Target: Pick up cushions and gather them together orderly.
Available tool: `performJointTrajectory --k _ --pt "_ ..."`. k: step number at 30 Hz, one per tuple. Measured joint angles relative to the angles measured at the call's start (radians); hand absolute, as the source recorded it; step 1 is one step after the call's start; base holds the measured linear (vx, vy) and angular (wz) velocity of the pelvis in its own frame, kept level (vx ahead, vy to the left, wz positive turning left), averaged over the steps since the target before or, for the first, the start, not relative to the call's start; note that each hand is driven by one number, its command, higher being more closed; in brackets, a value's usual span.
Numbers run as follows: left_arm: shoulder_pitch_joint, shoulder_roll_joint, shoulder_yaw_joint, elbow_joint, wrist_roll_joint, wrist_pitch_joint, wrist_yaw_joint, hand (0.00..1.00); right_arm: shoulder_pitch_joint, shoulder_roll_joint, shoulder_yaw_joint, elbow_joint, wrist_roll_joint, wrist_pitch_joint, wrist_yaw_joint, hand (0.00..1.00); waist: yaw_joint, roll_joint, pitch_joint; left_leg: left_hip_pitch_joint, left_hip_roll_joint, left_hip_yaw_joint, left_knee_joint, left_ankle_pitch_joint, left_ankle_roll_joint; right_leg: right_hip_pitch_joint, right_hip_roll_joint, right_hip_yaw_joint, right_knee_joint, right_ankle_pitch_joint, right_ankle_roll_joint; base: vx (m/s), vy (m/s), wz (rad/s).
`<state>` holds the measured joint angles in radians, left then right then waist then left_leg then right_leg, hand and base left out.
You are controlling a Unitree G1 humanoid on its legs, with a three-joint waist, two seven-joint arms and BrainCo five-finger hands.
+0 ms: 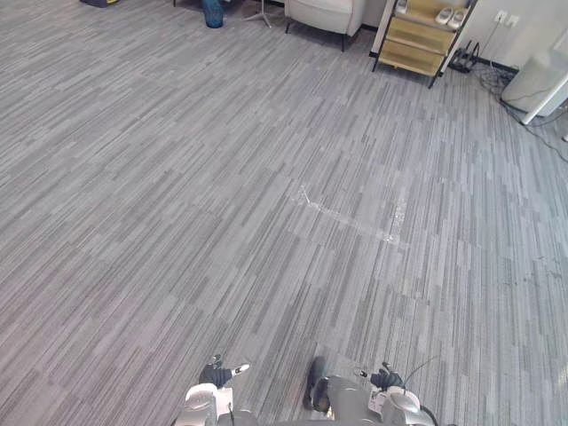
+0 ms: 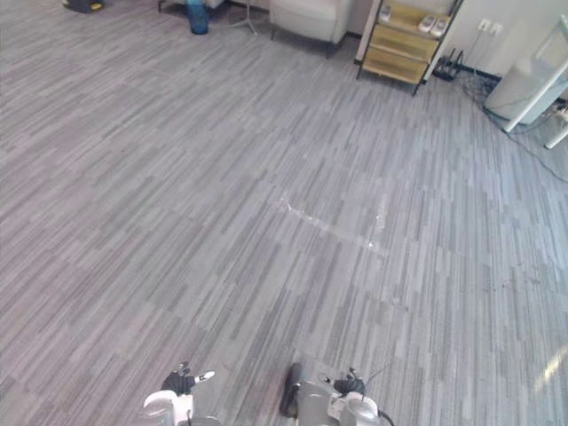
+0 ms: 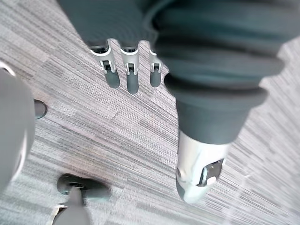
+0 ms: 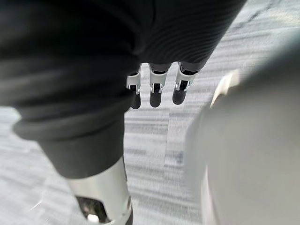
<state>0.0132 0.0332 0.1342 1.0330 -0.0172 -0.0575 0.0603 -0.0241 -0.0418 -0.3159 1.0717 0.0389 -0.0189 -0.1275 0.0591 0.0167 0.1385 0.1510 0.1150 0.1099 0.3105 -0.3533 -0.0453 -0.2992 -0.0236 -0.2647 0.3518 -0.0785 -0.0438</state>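
**A:** What could go wrong from here?

**B:** Mainly a blind move. I cannot tell where the cushions are, and neither hand holds one. The left hand (image 3: 132,77) hangs low at the robot's side with its fingers loose and apart over the grey striped carpet floor (image 1: 266,177). The right hand (image 4: 155,91) hangs the same way, relaxed and empty. Setting off before a cushion is found risks heading the wrong way and losing time.

**A:** Anything to trip on?

**B:** I'd say the far right is the risk. The black cables (image 1: 490,78) trail on the floor beside the white boxy unit (image 1: 541,82). Drifting that way could snag a foot.

**A:** And open room?

**B:** Plenty. The carpet ahead is wide and bare apart from some strips of clear, shiny tape. The limits are far off along the back: a blue round container (image 1: 213,12), a pale upholstered armchair (image 1: 325,12) and a slanted wooden shoe rack (image 1: 419,40). The middle looks like a good place to gather them.
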Motion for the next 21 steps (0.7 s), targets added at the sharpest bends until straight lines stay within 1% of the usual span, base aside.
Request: performJointTrajectory --k 1,2,3,4,5,6,7,8,9,10,11,12,13,14,15,16,17,18,19,20,21 --pt "0.006 -0.005 0.011 0.000 0.009 0.001 0.002 0.00 -0.001 0.000 -0.019 0.007 0.000 0.000 0.000 0.00 0.005 0.015 0.000 -0.017 0.015 -0.029 0.081 0.001 -0.003 0.018 0.024 0.002 0.004 -0.026 -0.008 0.44 -0.166 -0.29" --pt "0.010 -0.006 0.032 0.000 0.016 0.003 0.002 0.00 0.004 0.001 -0.034 0.007 0.000 0.000 0.000 0.00 0.003 0.022 -0.001 -0.042 0.026 -0.047 0.167 0.013 -0.019 0.035 0.039 0.004 0.006 -0.047 -0.014 0.45 -0.189 -0.28" --pt "0.009 -0.011 0.055 -0.001 0.016 0.006 0.002 0.00 0.011 0.000 -0.034 0.001 0.001 0.000 -0.001 0.00 -0.004 0.032 0.004 -0.117 0.033 -0.093 0.367 0.076 -0.022 0.079 0.059 0.006 0.003 -0.078 -0.018 0.35 -0.150 -0.18" --pt "0.009 -0.016 0.062 -0.003 0.016 0.007 0.000 0.00 0.015 0.000 -0.031 -0.002 0.002 0.001 -0.001 0.00 -0.003 0.036 0.007 -0.154 0.035 -0.108 0.464 0.134 -0.015 0.104 0.069 0.010 -0.005 -0.090 -0.023 0.44 -0.150 -0.30" --pt "0.012 -0.027 0.071 -0.014 0.016 0.006 -0.001 0.00 0.025 0.001 -0.020 -0.016 0.003 0.002 -0.002 0.00 0.008 0.038 0.015 -0.242 0.046 -0.133 0.685 0.259 -0.007 0.178 0.086 0.037 -0.042 -0.106 -0.032 0.49 -0.075 -0.46" --pt "0.020 -0.025 0.070 -0.034 0.015 0.005 -0.002 0.00 0.030 0.003 -0.016 -0.021 0.008 0.003 -0.004 0.00 0.018 0.043 0.016 -0.315 0.045 -0.136 0.805 0.202 -0.013 0.241 0.097 0.059 -0.077 -0.115 -0.042 0.48 -0.051 -0.51" --pt "0.018 -0.023 0.063 -0.042 0.016 0.004 -0.003 0.00 0.027 0.005 -0.015 -0.020 0.010 0.003 -0.004 0.00 0.021 0.037 0.019 -0.351 0.038 -0.135 0.827 0.175 -0.014 0.272 0.097 0.069 -0.099 -0.115 -0.042 0.38 -0.025 -0.48" --pt "0.016 -0.015 0.049 -0.060 0.015 0.001 -0.004 0.00 0.018 0.006 -0.014 -0.021 0.015 0.003 -0.005 0.00 0.026 0.021 0.027 -0.419 0.013 -0.133 0.806 0.127 -0.011 0.325 0.091 0.096 -0.147 -0.114 -0.041 0.39 -0.020 -0.50" --pt "0.014 -0.016 0.041 -0.076 0.015 -0.004 -0.004 0.00 0.010 0.019 -0.019 -0.020 0.026 0.004 -0.006 0.00 0.036 0.023 0.030 -0.467 -0.003 -0.120 0.718 0.085 -0.008 0.370 0.084 0.120 -0.182 -0.112 -0.037 0.39 0.006 -0.49" --pt "0.013 -0.018 0.041 -0.079 0.014 -0.004 -0.004 0.00 0.006 0.021 -0.025 -0.019 0.033 0.005 -0.008 0.00 0.040 0.021 0.031 -0.485 -0.013 -0.116 0.655 0.071 -0.004 0.385 0.081 0.130 -0.198 -0.112 -0.037 0.46 0.060 -0.48" --pt "0.008 -0.017 0.031 -0.080 0.013 -0.005 -0.004 0.00 -0.005 0.019 -0.037 -0.012 0.042 0.005 -0.011 0.00 0.048 0.020 0.030 -0.500 -0.048 -0.122 0.447 0.068 -0.005 0.413 0.066 0.151 -0.230 -0.120 -0.023 0.34 0.123 -0.42" --pt "0.010 -0.019 0.013 -0.078 0.013 -0.005 -0.004 0.00 -0.009 0.014 -0.037 -0.006 0.042 0.001 -0.011 0.00 0.050 0.028 0.026 -0.498 -0.074 -0.134 0.195 0.120 -0.024 0.425 0.053 0.171 -0.247 -0.139 -0.003 0.34 0.156 -0.41" --pt "0.010 -0.020 0.002 -0.077 0.012 -0.006 -0.004 0.00 -0.010 0.008 -0.035 -0.001 0.042 0.000 -0.010 0.00 0.052 0.039 0.021 -0.495 -0.076 -0.147 0.096 0.171 -0.025 0.432 0.053 0.181 -0.254 -0.158 -0.001 0.40 0.206 -0.52" --pt "0.011 -0.020 0.002 -0.074 0.006 -0.010 -0.005 0.00 -0.010 0.009 -0.033 0.015 0.042 0.003 -0.010 0.00 0.068 0.041 0.016 -0.463 -0.090 -0.132 0.042 0.301 -0.009 0.454 0.039 0.222 -0.255 -0.182 0.016 0.37 0.173 -0.39" --pt "0.009 -0.016 0.000 -0.069 0.006 -0.014 -0.005 0.00 -0.011 0.019 -0.032 0.014 0.042 0.003 -0.009 0.00 0.078 0.021 0.010 -0.455 -0.117 -0.118 0.042 0.272 0.010 0.462 0.011 0.239 -0.250 -0.199 0.023 0.61 0.199 -0.41" --pt "0.006 -0.006 -0.004 -0.070 0.003 -0.017 -0.006 0.00 -0.006 0.020 -0.035 0.013 0.041 0.002 -0.008 0.00 0.074 0.005 0.009 -0.467 -0.139 -0.110 0.092 0.220 0.040 0.454 -0.012 0.253 -0.213 -0.217 0.045 0.50 0.144 -0.17" --pt "0.004 -0.005 -0.004 -0.071 0.003 -0.017 -0.007 0.00 -0.005 0.020 -0.035 0.011 0.041 0.002 -0.009 0.00 0.075 0.000 0.011 -0.465 -0.144 -0.100 0.113 0.198 0.047 0.450 -0.020 0.268 -0.183 -0.226 0.059 0.59 0.171 -0.27" --pt "0.007 -0.008 -0.003 -0.071 0.001 -0.017 -0.005 0.00 0.006 0.022 -0.035 0.008 0.040 0.002 -0.008 0.00 0.081 -0.006 0.007 -0.435 -0.144 -0.071 0.131 0.164 0.061 0.418 -0.032 0.298 -0.051 -0.253 0.102 0.46 0.144 -0.40" --pt "0.015 -0.005 -0.008 -0.069 -0.004 -0.016 -0.007 0.00 0.019 0.029 -0.033 -0.006 0.039 0.002 -0.005 0.00 0.082 -0.013 0.004 -0.371 -0.157 -0.054 0.126 0.125 0.078 0.330 -0.044 0.316 0.216 -0.244 0.155 0.46 0.127 -0.41" --pt "0.018 -0.003 -0.012 -0.069 -0.004 -0.014 -0.007 0.00 0.027 0.032 -0.033 -0.013 0.039 0.002 -0.003 0.00 0.077 -0.016 0.006 -0.342 -0.165 -0.052 0.121 0.110 0.085 0.285 -0.052 0.317 0.333 -0.218 0.196 0.48 0.096 -0.23" --pt "0.018 0.003 -0.019 -0.069 -0.004 -0.012 -0.006 0.00 0.047 0.041 -0.034 -0.032 0.040 0.003 0.003 0.00 0.066 -0.023 0.007 -0.277 -0.181 -0.050 0.111 0.084 0.097 0.211 -0.081 0.302 0.544 -0.198 0.224 0.50 0.062 0.07"
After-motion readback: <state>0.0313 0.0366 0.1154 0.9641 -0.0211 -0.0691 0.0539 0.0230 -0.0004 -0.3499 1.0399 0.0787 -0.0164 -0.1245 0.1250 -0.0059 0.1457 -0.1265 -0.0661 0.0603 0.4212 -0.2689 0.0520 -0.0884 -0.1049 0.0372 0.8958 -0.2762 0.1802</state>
